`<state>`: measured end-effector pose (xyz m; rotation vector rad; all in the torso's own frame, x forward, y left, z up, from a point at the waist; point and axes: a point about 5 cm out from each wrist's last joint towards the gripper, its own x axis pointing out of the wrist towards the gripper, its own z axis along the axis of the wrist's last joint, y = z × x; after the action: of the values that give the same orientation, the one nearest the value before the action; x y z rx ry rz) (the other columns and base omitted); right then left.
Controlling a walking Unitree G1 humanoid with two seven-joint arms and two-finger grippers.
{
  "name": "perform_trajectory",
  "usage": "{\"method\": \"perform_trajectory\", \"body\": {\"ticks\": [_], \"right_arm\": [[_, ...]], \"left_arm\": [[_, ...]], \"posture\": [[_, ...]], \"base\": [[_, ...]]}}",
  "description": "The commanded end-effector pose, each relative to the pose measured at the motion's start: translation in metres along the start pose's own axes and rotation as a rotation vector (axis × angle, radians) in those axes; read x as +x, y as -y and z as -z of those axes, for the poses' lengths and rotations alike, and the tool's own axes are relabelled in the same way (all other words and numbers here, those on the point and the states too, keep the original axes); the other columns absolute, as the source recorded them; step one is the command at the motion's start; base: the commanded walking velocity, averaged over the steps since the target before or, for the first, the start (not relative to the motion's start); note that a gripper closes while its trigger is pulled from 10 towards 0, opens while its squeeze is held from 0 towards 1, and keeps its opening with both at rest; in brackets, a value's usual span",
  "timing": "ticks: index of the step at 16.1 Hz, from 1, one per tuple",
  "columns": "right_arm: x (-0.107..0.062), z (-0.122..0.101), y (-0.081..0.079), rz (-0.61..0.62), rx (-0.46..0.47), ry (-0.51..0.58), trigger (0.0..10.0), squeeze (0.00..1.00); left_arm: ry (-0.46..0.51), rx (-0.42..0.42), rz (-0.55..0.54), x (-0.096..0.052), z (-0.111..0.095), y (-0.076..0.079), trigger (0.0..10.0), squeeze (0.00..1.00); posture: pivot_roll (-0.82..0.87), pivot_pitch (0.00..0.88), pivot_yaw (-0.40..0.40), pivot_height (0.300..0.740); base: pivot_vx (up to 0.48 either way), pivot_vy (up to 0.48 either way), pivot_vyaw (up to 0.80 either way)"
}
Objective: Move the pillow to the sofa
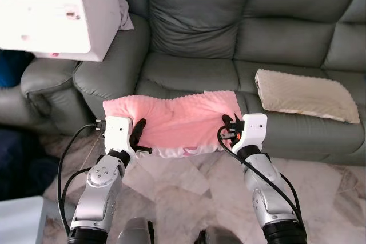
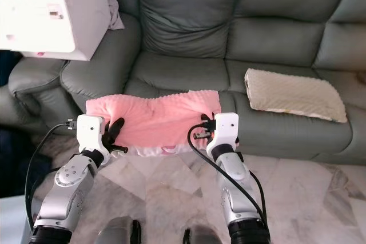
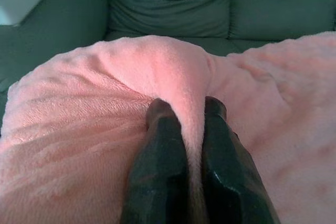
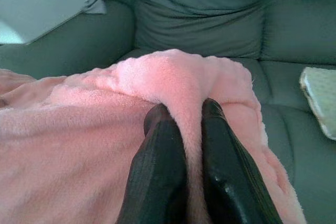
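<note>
pink pillow [image 1: 174, 121] is held up right at the front edge of the grey sofa [image 1: 229, 32]. left gripper [image 3: 186, 109] and right gripper [image 4: 185, 113] each pinch a fold of its fabric, one per end.

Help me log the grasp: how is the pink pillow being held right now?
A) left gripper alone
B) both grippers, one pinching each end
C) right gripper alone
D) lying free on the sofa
B: the left gripper and right gripper each pinch a fold of the pink pillow between their fingers.
</note>
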<state>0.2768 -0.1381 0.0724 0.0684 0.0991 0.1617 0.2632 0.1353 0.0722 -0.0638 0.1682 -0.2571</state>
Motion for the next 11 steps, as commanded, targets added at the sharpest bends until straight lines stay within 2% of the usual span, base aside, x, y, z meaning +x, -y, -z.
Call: {"method": "perform_trajectory", "body": {"ticks": [1, 3, 6, 11], "right_arm": [[-0.0011, -0.0039, 0.012, 0.028, -0.02, 0.009, 10.0, 0.0], [-0.0018, -0.0037, 0.014, 0.029, -0.021, 0.01, 10.0, 0.0], [-0.0026, -0.0032, 0.0128, 0.03, -0.019, 0.009, 10.0, 0.0], [-0.0031, -0.0029, 0.0126, 0.025, -0.023, 0.007, 10.0, 0.0]], "left_arm": [[0.022, -0.004, 0.032, 0.0044, -0.0044, 0.0112, 10.0, 0.0], [0.021, -0.005, 0.033, 0.0044, -0.0043, 0.0117, 10.0, 0.0], [0.021, -0.007, 0.039, 0.0037, -0.0037, 0.0144, 10.0, 0.0], [0.024, -0.012, 0.047, 0.0053, -0.0046, 0.0165, 10.0, 0.0]], "posture": [[0.0, 0.096, -0.039, 0.74], [0.0, 0.098, -0.039, 0.74], [-0.01, 0.1, -0.036, 0.74], [-0.01, 0.102, -0.036, 0.74]], "base": [[0.345, 0.0, 0.0], [0.339, 0.0, 0.0], [0.336, 0.0, -0.54], [0.349, 0.0, 0.0]]}}
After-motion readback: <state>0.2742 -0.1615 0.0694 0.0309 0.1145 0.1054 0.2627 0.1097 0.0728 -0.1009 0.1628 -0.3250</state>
